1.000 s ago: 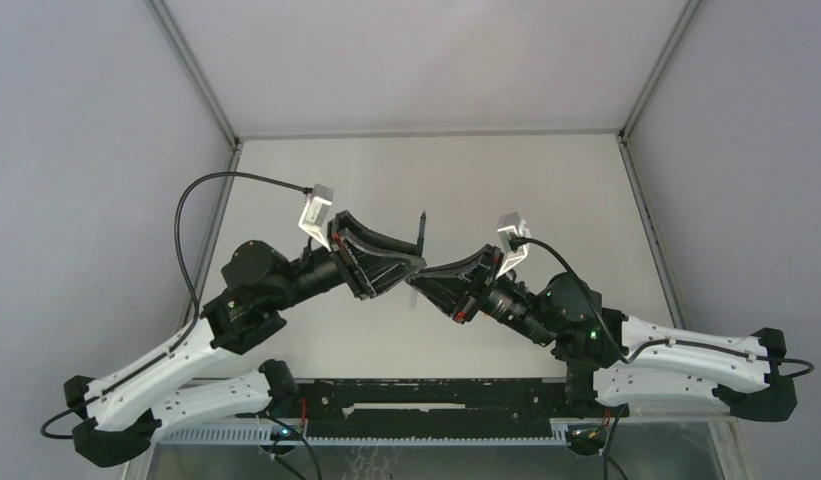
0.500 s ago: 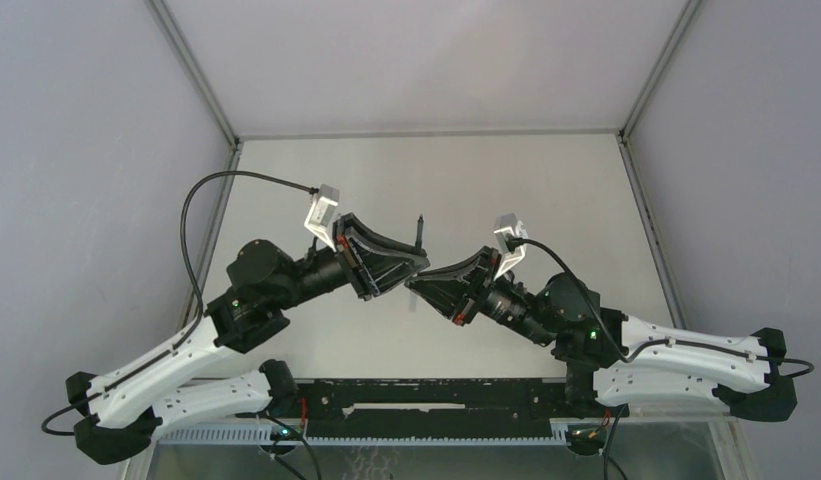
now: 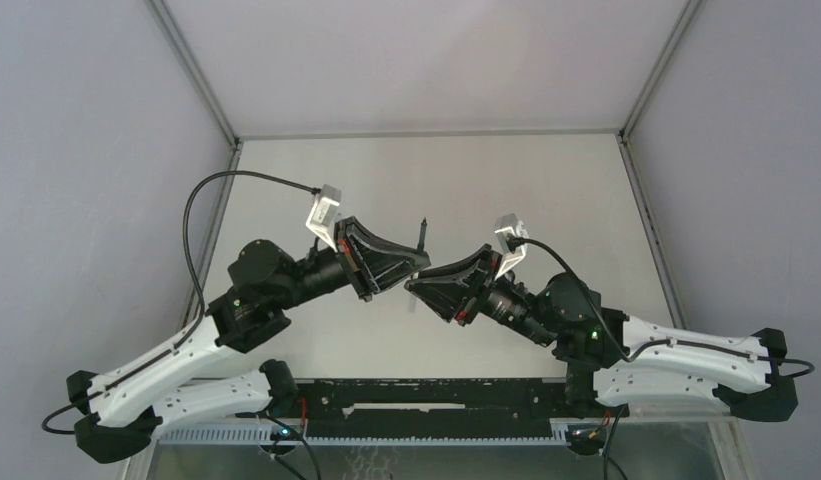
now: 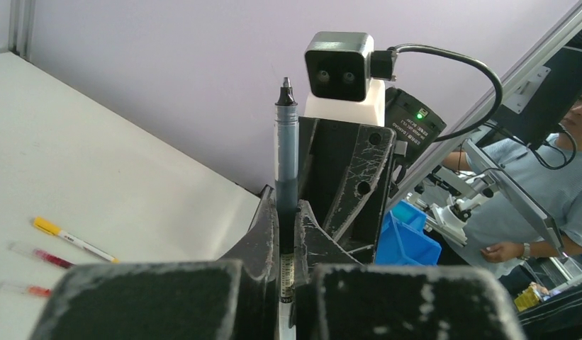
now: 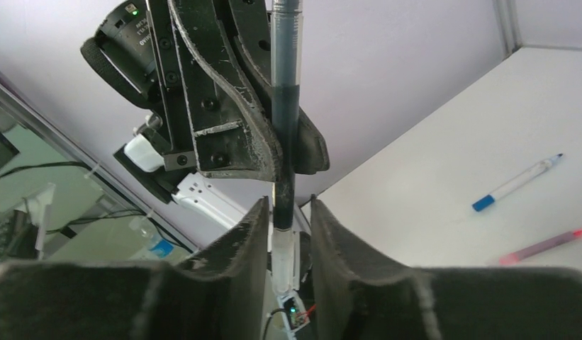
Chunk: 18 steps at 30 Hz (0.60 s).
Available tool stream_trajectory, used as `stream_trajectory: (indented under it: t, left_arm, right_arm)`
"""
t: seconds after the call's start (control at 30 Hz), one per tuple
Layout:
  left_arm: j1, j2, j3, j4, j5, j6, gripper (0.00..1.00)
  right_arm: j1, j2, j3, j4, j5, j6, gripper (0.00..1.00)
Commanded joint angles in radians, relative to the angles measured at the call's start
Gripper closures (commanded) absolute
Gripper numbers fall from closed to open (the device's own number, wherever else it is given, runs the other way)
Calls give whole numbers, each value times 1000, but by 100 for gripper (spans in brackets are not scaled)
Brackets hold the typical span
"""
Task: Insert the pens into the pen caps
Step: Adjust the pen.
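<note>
Pen point(image 4: 286, 142) upright in left claw point(image 4: 288, 216)

The flat white table point(image 3: 546, 180) bears a yellow-ended clear pen point(image 4: 71, 241), two red-ended pens point(image 4: 38, 253) just beside it, and a blue-ended pen point(image 5: 520, 182).

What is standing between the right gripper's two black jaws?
A clear-barrelled black pen, upright, with a gap beside it; the left gripper clamps it. The right wrist view shows this.

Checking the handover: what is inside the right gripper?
The black pen, its lower part clear of both open fingers; the left gripper clamps it higher up. Its bottom end is in view lower down.
</note>
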Motion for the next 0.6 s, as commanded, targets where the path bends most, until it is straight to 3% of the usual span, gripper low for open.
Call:
stream_trajectory:
  t: [0.0, 0.13, 0.57]
  left_arm:
    - [-8, -24, 8, 34, -3, 8, 100]
    - [-8, -49, 10, 14, -42, 30, 100]
    - [-8, -84, 21, -28, -104, 58, 100]
  right_arm:
    - [7, -24, 35, 2, -6, -1, 58]
    - [7, -29, 35, -3, -29, -1, 50]
    - [9, 18, 36, 10, -140, 9, 52]
